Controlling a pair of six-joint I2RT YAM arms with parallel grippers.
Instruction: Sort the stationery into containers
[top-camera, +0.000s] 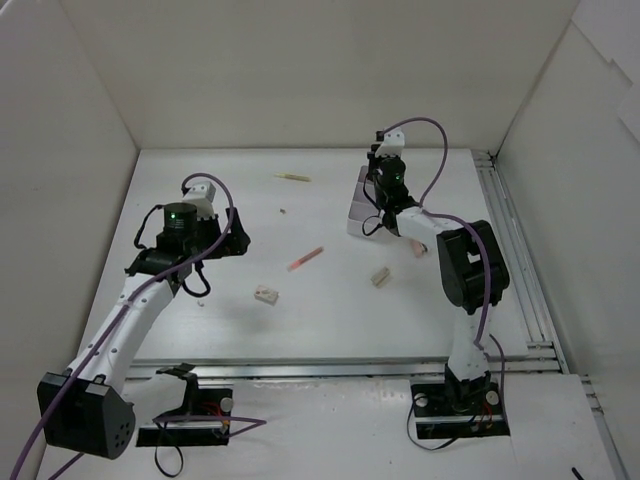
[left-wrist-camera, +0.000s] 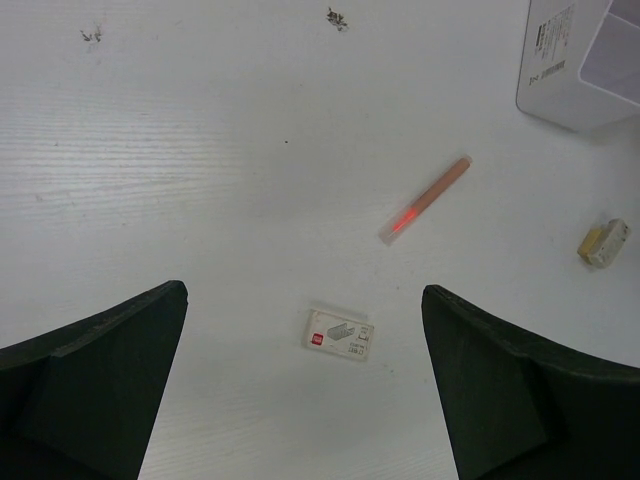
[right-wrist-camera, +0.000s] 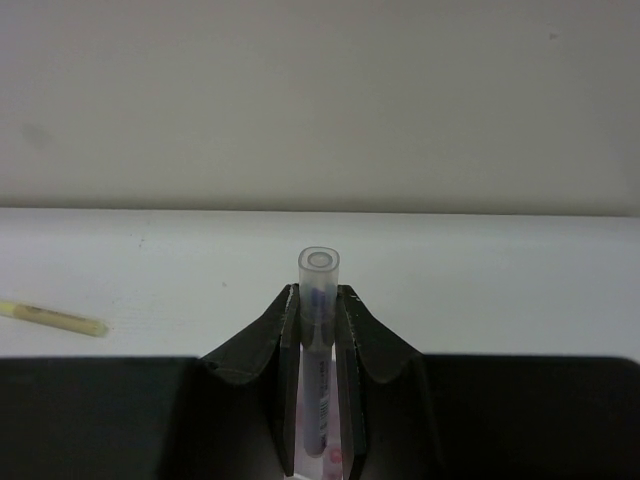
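Ahead of the wide-apart left tool (left-wrist-camera: 305, 290) lies an eraser (left-wrist-camera: 339, 334); right tool (right-wrist-camera: 318, 295) clamps a pen (right-wrist-camera: 319, 262).

Right end effector (right-wrist-camera: 318, 296) is clamped on a clear pen (right-wrist-camera: 319, 265), both dark fingers (right-wrist-camera: 290, 340) pressed against its sides. The pen's translucent round end pokes out past the fingertips, with purple-blue showing inside the barrel and a bit of pink low down between the fingers. A yellow-green pen (right-wrist-camera: 55, 318) lies flat at far left on the white desk (right-wrist-camera: 500, 280), well apart from the end effector, with a plain beige wall (right-wrist-camera: 320, 100) behind.
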